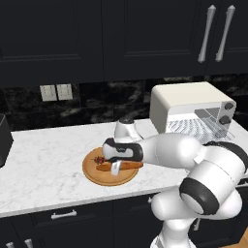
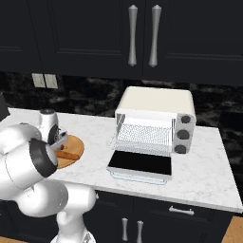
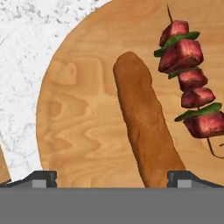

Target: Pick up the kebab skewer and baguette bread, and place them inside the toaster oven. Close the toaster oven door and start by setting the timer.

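- Tool (image 3: 112, 177) spread wide, hovering over baguette bread (image 3: 146, 131); nothing grasped.
- Kebab skewer (image 3: 190, 87) lies on wooden board (image 3: 78, 122).
- Toaster oven door (image 2: 140, 163) open; loading, closing, timer remain.

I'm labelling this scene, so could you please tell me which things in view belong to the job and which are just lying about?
Belong to the job:
- baguette bread
- kebab skewer
- toaster oven, with its toaster oven door folded down open
- gripper, open over the baguette

Just lying about:
- round wooden board under both foods
- wall outlets
- upper cabinet handles
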Robot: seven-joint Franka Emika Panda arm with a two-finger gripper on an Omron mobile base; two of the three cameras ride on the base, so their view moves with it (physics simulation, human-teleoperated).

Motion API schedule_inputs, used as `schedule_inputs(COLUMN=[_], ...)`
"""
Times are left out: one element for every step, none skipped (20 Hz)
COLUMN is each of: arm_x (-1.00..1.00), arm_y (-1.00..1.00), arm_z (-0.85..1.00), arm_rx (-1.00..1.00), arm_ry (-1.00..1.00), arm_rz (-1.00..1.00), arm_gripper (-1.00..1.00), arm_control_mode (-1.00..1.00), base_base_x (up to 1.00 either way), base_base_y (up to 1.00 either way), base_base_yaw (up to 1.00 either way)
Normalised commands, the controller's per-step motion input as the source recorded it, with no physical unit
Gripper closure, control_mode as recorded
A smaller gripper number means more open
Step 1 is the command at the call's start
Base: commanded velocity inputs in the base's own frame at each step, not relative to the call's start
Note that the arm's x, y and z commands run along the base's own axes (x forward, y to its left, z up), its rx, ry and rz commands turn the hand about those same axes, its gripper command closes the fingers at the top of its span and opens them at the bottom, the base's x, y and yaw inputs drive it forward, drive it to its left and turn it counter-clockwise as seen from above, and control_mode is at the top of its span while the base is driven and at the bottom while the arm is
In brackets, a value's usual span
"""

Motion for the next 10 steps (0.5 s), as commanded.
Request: schedule_inputs(arm_x=[0.19, 0.16, 0.1, 0.11, 0.06, 0.04, 0.04, 0.05, 0.08, 0.16], arm_y=[-0.07, -0.16, -0.19, -0.17, -0.22, -0.23, -0.29, -0.29, -0.27, -0.23], arm_z=[-0.26, -0.24, -0.21, -0.17, -0.09, -0.04, 0.0, -0.03, -0.11, -0.22], arm_rx=[-0.02, -0.03, -0.04, -0.05, -0.06, -0.06, -0.06, -0.05, -0.05, -0.04], arm_ry=[0.0, 0.0, 0.0, 0.0, 0.0, 0.0, 0.0, 0.0, 0.0, 0.0], arm_rz=[0.0, 0.0, 0.0, 0.0, 0.0, 0.0, 0.0, 0.0, 0.0, 0.0], arm_gripper=[-1.0, -1.0, -1.0, -1.0, -1.0, -1.0, -1.0, -1.0, -1.0, -1.0], arm_control_mode=[-1.0, -1.0, -1.0, -1.0, -1.0, -1.0, -1.0, -1.0, -1.0, -1.0], base_base_x=[0.0, 0.0, 0.0, 0.0, 0.0, 0.0, 0.0, 0.0, 0.0, 0.0], base_base_y=[0.0, 0.0, 0.0, 0.0, 0.0, 0.0, 0.0, 0.0, 0.0, 0.0], base_base_yaw=[0.0, 0.0, 0.0, 0.0, 0.0, 0.0, 0.0, 0.0, 0.0, 0.0])
